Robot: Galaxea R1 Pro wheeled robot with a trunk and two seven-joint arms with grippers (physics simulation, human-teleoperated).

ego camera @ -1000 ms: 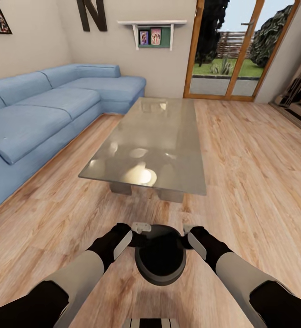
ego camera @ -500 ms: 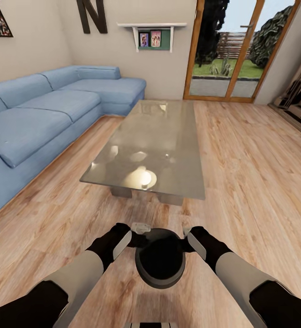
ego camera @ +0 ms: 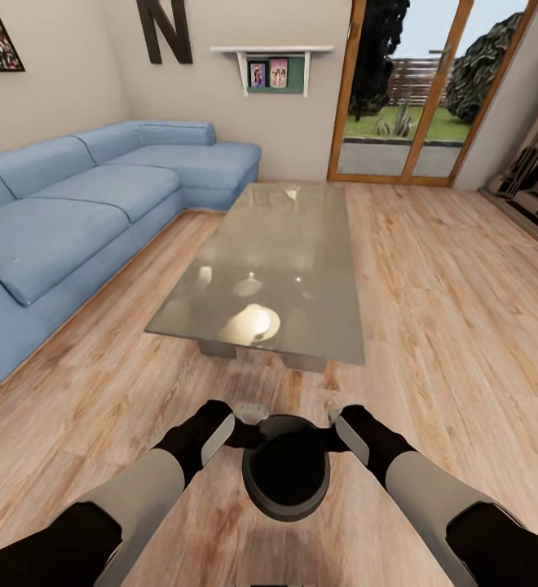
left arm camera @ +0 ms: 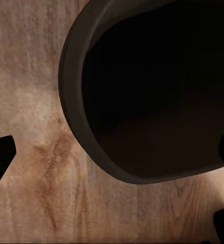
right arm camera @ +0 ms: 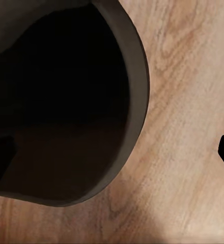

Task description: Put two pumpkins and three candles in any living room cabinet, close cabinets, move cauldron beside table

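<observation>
Arms reach forward, fingers of both grippers wide open around the cauldron (ego camera: pixel 286 475) rim above wooden floor (ego camera: pixel 448 310), near the table (ego camera: pixel 302 244).

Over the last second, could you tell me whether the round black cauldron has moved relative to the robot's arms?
Yes. The black cauldron sits between both forearms but slightly lower in view than before; the table's slight shift is camera motion.

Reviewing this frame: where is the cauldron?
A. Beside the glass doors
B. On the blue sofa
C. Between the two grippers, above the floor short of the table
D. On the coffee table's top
C: in the head view the cauldron sits between the left gripper and the right gripper, over wood floor, nearer than the table.
</observation>
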